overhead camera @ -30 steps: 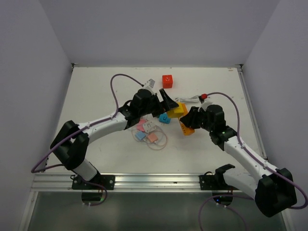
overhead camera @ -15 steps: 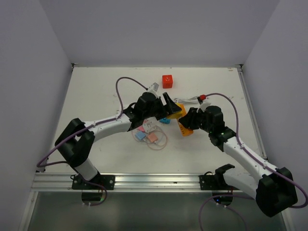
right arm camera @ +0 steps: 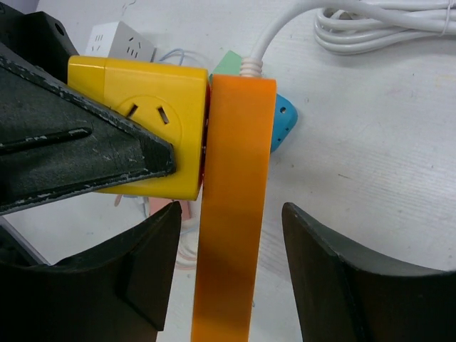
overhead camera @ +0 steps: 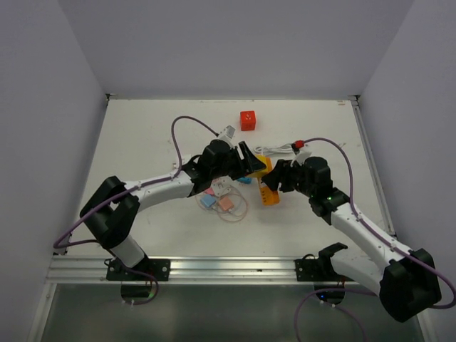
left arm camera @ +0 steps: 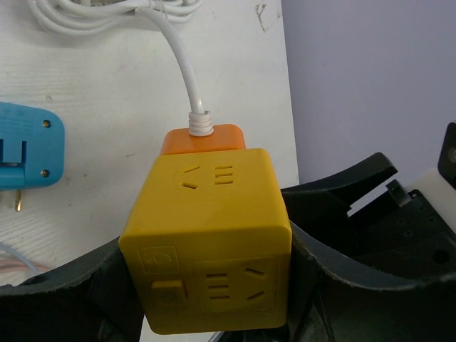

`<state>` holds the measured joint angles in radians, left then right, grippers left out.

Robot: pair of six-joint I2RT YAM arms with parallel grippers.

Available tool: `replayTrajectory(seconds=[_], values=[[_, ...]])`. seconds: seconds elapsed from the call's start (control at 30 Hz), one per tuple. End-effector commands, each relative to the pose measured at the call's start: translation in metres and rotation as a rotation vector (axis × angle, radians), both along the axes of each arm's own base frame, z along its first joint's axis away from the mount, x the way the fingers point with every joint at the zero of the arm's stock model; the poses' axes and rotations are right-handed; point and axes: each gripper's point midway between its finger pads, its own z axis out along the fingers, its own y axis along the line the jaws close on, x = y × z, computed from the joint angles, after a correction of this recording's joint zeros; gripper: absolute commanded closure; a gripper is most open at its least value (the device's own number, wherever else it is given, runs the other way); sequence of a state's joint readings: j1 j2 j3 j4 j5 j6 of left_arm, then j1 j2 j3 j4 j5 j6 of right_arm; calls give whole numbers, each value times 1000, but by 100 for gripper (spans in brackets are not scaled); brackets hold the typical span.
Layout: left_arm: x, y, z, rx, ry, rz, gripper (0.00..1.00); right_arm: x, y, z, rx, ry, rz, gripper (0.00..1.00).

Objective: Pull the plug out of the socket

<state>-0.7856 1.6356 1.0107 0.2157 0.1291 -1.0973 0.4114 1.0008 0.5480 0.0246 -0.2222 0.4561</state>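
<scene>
My left gripper [overhead camera: 249,167] is shut on the yellow cube socket [overhead camera: 258,168], which fills the left wrist view [left arm camera: 206,235] between both black fingers [left arm camera: 335,271]. The orange plug [left arm camera: 203,139] with its white cord [left arm camera: 182,71] sits pressed against the socket's far face. In the right wrist view the orange plug [right arm camera: 235,214] stands between my right gripper's [right arm camera: 228,278] open fingers [right arm camera: 142,278], with a gap on each side. The yellow socket [right arm camera: 153,135] is joined to the plug's left side. In the top view the plug [overhead camera: 268,194] lies just below the socket.
A red cube [overhead camera: 247,120] sits at the back. The coiled white cord [overhead camera: 281,149] lies behind the right gripper. Pink and blue adapters with thin wire [overhead camera: 217,199] lie under the left arm. A blue adapter [left arm camera: 21,153] lies beside the socket.
The left gripper has shifted slightly nearer with the socket. The right gripper has opened, so the orange plug now stands between its open fingers.
</scene>
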Motion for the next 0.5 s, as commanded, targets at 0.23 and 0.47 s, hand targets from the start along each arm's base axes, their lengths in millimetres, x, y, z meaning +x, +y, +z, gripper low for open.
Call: replayTrajectory(seconds=[0.23, 0.47], values=[[-5, 8, 55, -102, -169, -15, 100, 14, 15, 16, 20, -38, 52, 29], [-3, 11, 67, -138, -205, 9, 100, 10, 26, 13, 55, -10, 101, 29]])
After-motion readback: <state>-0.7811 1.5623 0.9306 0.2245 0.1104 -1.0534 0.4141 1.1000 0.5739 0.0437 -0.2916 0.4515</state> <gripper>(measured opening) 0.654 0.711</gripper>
